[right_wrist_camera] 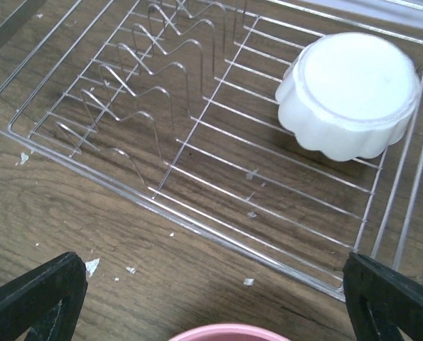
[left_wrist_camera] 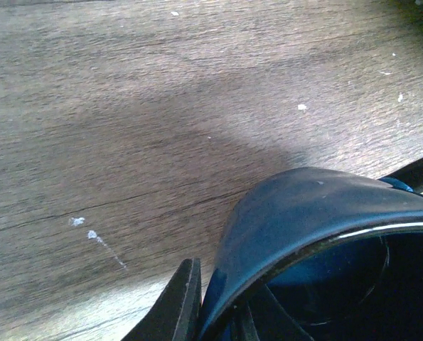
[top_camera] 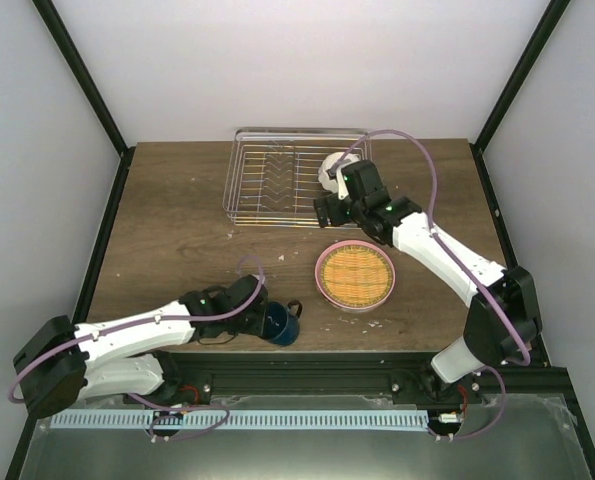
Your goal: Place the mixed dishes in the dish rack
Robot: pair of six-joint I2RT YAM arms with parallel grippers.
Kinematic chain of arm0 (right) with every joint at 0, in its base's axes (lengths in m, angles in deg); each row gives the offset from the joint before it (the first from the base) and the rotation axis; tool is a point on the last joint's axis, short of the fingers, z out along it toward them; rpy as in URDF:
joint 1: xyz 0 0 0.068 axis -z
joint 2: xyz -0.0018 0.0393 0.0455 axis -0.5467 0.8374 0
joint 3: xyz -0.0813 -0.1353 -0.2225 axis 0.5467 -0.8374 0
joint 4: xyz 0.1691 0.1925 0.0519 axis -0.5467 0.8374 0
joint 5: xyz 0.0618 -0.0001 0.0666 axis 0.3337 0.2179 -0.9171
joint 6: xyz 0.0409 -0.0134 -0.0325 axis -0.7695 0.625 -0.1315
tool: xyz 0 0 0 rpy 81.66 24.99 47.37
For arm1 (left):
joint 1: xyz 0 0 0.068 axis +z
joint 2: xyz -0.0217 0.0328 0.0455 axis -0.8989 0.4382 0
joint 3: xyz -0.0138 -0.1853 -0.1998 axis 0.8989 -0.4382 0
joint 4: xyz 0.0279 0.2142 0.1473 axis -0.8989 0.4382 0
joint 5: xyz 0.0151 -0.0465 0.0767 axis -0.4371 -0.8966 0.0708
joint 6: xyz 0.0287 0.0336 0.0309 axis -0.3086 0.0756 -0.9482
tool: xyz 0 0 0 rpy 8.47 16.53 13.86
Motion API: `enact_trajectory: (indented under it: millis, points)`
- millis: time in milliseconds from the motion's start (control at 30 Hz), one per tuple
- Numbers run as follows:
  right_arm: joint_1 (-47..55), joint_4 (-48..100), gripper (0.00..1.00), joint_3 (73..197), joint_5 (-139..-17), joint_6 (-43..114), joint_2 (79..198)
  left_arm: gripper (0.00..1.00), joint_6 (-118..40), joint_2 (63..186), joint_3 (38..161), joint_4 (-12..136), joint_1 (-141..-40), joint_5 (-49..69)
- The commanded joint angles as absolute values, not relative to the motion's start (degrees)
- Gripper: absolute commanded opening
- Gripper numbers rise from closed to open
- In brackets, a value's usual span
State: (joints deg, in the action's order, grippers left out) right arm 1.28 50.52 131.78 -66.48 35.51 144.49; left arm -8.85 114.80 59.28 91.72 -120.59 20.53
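The silver wire dish rack stands at the back centre. A white scalloped bowl lies upside down in its right part, also seen in the top view. A yellow-lime ribbed plate lies on the pink plate in front of the rack. The mint-green plate is out of view. My left gripper is shut on the dark blue mug, one finger outside the rim and one inside, near the table's front edge. My right gripper is wide open and empty above the rack's near edge.
The pink plate's rim shows just below my right gripper. Small white crumbs lie on the wooden table. Black frame posts stand at the table's back corners.
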Motion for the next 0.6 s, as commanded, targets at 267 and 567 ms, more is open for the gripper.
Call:
enact_trajectory:
  millis: [267,567]
  points:
    - [2.4,43.4,0.99,124.6,-84.2,29.2,140.8,0.0,-7.1,96.5,60.9,100.6,-121.2,46.4]
    - [3.6,40.6,0.98,121.2,-100.0,26.6,139.8,0.0,-10.9,92.6,58.9,96.9,-121.6,63.6]
